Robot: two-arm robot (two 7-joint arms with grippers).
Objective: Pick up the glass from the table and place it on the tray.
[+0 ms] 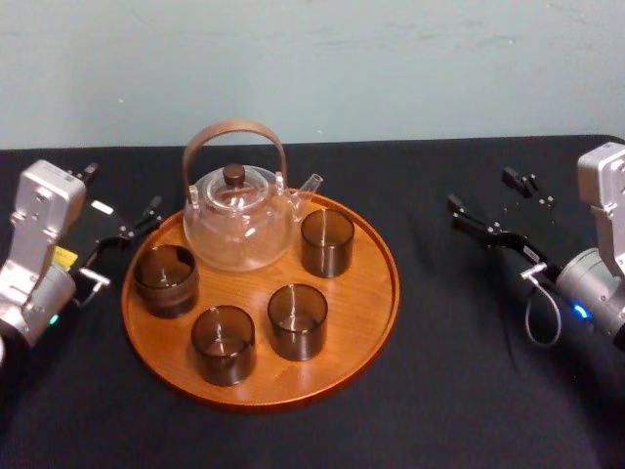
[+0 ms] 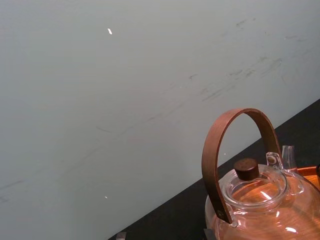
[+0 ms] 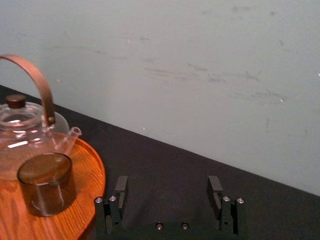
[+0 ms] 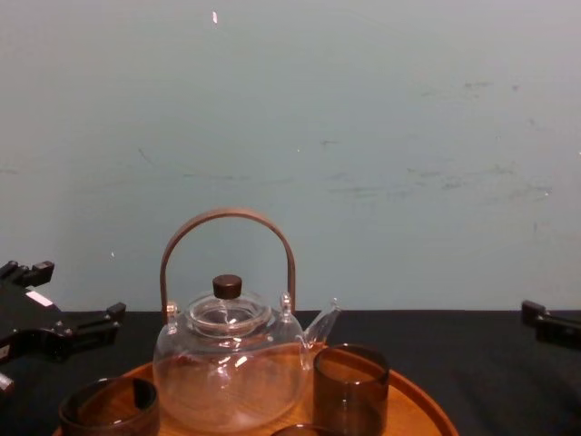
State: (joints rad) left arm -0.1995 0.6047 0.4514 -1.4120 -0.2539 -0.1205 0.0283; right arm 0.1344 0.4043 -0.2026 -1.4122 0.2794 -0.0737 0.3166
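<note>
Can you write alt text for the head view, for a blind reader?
A round wooden tray on a black table holds a clear glass teapot and four smoky glasses. An open left hand and open right hand flank it.

I see the round orange-brown wooden tray lying flat mid-table on the matte black table. Four smoky glasses stand upright on it: left glass by its left rim, front-left glass, front-middle glass, and back-right glass.
</note>
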